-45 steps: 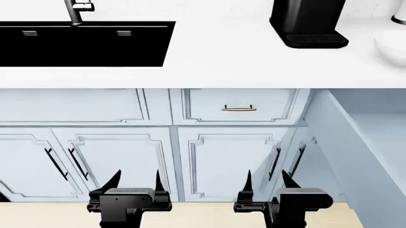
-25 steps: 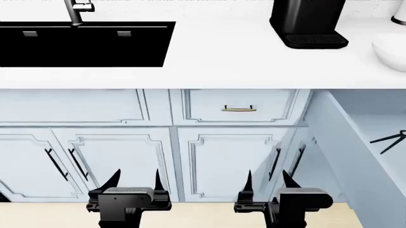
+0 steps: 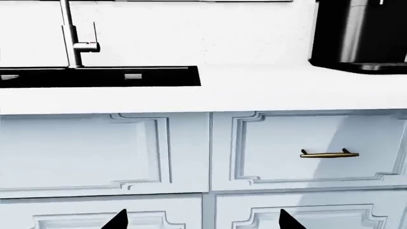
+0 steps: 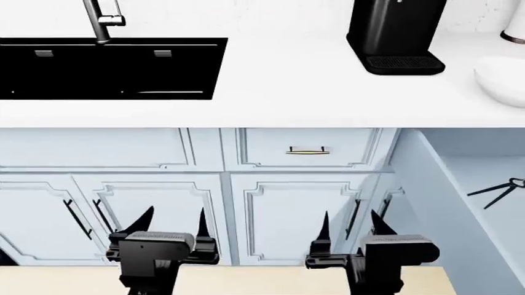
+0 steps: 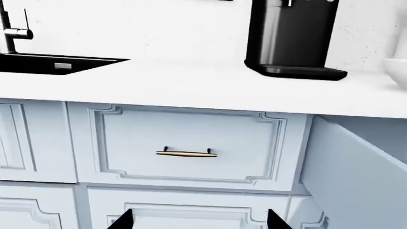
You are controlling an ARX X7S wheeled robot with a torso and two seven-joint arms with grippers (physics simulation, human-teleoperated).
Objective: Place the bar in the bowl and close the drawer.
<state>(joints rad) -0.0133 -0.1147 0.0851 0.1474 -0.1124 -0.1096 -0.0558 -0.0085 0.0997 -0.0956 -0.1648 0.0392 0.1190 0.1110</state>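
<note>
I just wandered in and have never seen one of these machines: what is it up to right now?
Nothing is being handled yet. The left gripper and the right gripper hang open and empty in front of the kitchen cabinets. To the robot's right, the big drawer stands pulled out, with black pincers lying inside. The white bowl sits on the counter above it. The bar is not in view.

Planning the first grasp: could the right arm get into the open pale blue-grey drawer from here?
Probably yes: the right tool hangs open beside the pale blue-grey drawer, whose top is uncovered.
</note>
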